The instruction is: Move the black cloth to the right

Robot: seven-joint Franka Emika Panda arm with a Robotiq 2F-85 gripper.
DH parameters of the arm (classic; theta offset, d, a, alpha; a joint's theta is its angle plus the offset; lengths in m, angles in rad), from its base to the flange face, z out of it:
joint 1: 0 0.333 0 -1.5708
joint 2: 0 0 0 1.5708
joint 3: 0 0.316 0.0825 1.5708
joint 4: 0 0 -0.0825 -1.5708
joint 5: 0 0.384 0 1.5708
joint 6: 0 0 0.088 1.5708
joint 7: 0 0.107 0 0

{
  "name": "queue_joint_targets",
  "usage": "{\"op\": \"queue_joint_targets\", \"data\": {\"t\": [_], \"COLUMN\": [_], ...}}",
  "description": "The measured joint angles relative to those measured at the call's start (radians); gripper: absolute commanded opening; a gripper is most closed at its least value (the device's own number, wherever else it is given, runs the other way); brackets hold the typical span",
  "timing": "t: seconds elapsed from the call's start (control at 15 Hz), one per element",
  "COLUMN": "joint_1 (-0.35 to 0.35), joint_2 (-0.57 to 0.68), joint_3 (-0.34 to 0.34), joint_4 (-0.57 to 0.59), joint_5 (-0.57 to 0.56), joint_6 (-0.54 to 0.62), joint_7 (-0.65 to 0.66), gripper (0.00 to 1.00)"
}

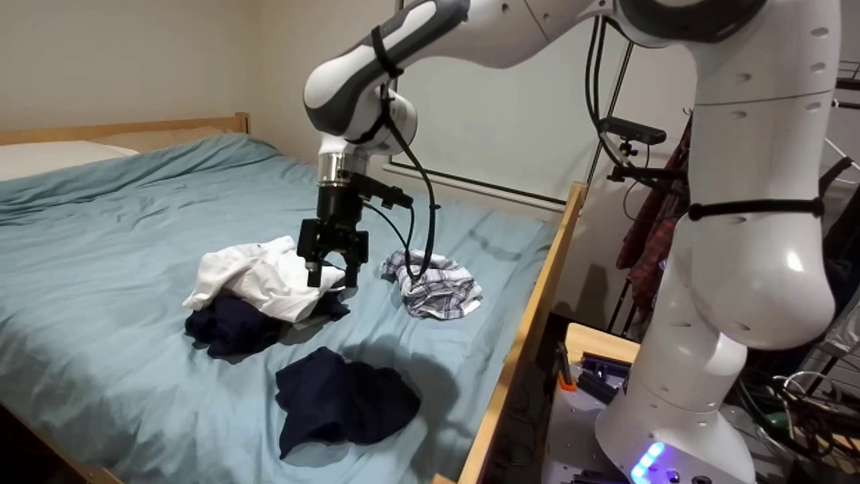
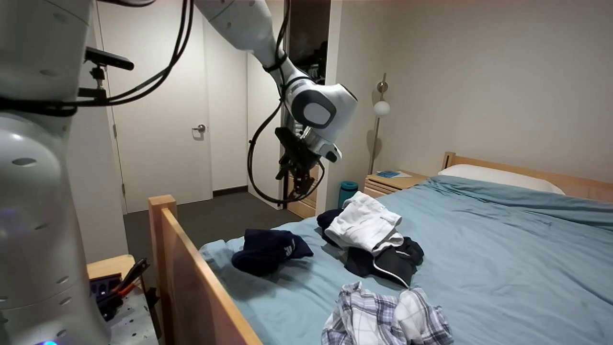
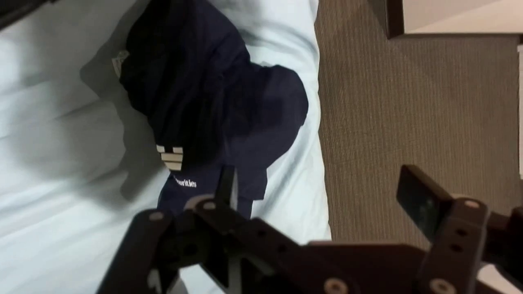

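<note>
Three separate heaps of clothing lie on your worktop (image 2: 507, 268), which is a bed with a pale blue cover (image 1: 121, 282). Your black cloth (image 1: 342, 403), a very dark navy in the wrist view, is crumpled near one corner of that worktop, where the foot edge, bordered by a wooden board (image 2: 191, 292), meets the long edge on the side of the door (image 2: 158, 143). Pale blocks and a scrap of white lettering (image 3: 186, 182) show on its surface. A shadow (image 1: 437, 390) falls on the cover just beside it.

Your pincer (image 1: 332, 274) is released: its two fingers (image 3: 421, 202) stand wide apart. It points downward, raised in the air above the worktop in both exterior views. From the wrist, one finger appears across the end of the black cloth and the other against the brown floor (image 3: 376, 134) past the long edge. Your white arm (image 1: 752, 168) reaches in from beyond the foot edge.

Further from that edge, toward the middle, a white cloth (image 2: 366, 223) lies on top of a navy cloth (image 1: 235, 326) and a black garment with white trim (image 2: 407, 256). A plaid cloth (image 1: 440, 286) lies near that heap, toward the opposite long edge. At the head edge, a white pillow (image 2: 500, 177) lies in front of the wooden headboard (image 2: 589, 188).
</note>
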Motion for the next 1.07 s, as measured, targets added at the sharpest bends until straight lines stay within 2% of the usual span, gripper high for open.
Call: {"op": "queue_joint_targets", "data": {"t": [0.2, 0.33, 0.53, 0.73, 1.07], "joint_1": [-0.005, -0.005, -0.005, 0.008, 0.042], "joint_2": [0.065, 0.084, 0.088, 0.106, 0.180], "joint_3": [0.028, 0.038, 0.039, 0.044, 0.061], "joint_4": [0.100, 0.142, 0.151, 0.149, 0.122], "joint_5": [-0.063, -0.089, -0.101, -0.165, -0.172], "joint_6": [-0.164, -0.215, -0.218, -0.211, -0.132], "joint_7": [-0.010, -0.010, -0.003, 0.061, 0.162], "gripper": [1.00, 1.00, 1.00, 1.00, 1.00]}}
